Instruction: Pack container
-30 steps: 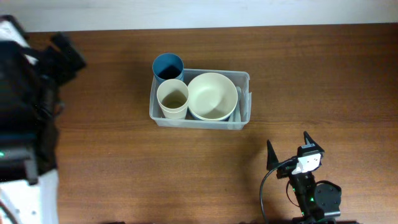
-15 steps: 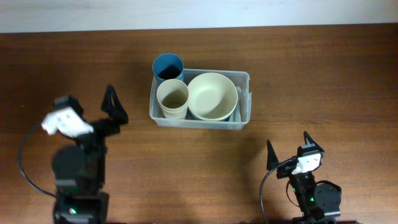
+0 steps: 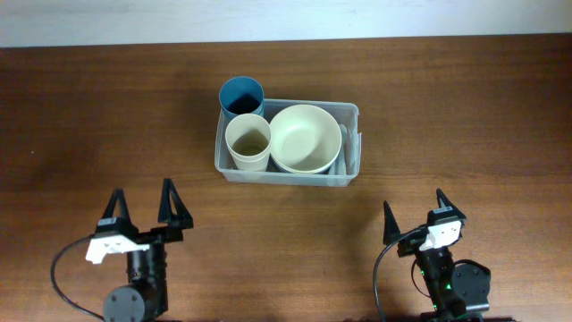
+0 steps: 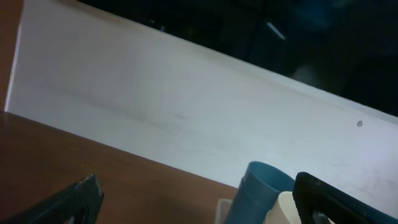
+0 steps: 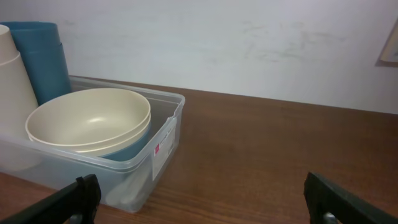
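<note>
The clear plastic container point(image 3: 350, 111) sits at the table's middle, toward the back. It holds a cream cup point(image 3: 248, 141), a cream bowl point(image 3: 305, 138) nested on a blue bowl point(image 5: 127, 145), and a blue cup point(image 3: 241, 97) at its back left corner. My left gripper point(image 3: 143, 207) is open and empty near the front left. My right gripper point(image 3: 416, 211) is open and empty near the front right. The right wrist view shows the container point(image 5: 163, 146) with the cream bowl point(image 5: 87, 118). The left wrist view shows the blue cup point(image 4: 261, 190).
A white wall point(image 5: 249, 43) runs behind the brown wooden table point(image 3: 465, 116).
My left arm has swung down from the far left and is still moving at the front left, gripper open. The right arm and the container's contents have not moved.
</note>
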`<control>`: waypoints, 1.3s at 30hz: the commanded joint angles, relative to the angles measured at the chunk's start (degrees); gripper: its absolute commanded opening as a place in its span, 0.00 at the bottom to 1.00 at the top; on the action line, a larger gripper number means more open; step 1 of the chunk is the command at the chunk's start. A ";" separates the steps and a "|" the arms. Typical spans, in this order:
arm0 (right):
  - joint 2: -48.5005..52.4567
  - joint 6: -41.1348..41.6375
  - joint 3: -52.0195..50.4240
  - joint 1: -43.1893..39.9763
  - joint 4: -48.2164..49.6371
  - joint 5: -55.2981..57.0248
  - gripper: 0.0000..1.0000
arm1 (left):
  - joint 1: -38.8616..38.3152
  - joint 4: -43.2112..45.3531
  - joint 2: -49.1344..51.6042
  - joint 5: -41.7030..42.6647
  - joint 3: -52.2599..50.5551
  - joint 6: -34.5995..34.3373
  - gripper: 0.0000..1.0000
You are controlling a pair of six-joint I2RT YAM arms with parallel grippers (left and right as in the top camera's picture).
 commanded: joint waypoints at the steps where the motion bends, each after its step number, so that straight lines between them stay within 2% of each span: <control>1: -0.44 0.04 -0.28 -0.37 -0.31 -0.13 0.99 | 0.90 -1.77 -3.48 0.66 -1.14 1.57 1.00; 6: -0.44 0.04 -0.28 -0.37 -0.31 -0.15 0.99 | 1.68 -7.69 -8.72 0.68 -2.23 1.57 0.99; 14: -0.44 0.04 -0.28 -0.37 -0.31 -0.15 0.99 | 2.78 -9.77 -9.03 0.87 -5.16 1.60 0.99; 22: -0.44 0.04 -0.28 -0.37 -0.31 -0.15 0.99 | 6.16 -21.55 -9.03 5.70 -5.18 7.02 1.00; 24: -0.44 0.04 -0.28 -0.37 -0.31 -0.15 0.99 | 6.19 -21.42 -9.03 7.67 -5.16 10.86 0.99; 39: -0.44 0.04 -0.28 -0.37 -0.31 -0.13 0.99 | 6.12 -21.29 -9.01 8.07 -5.16 11.02 1.00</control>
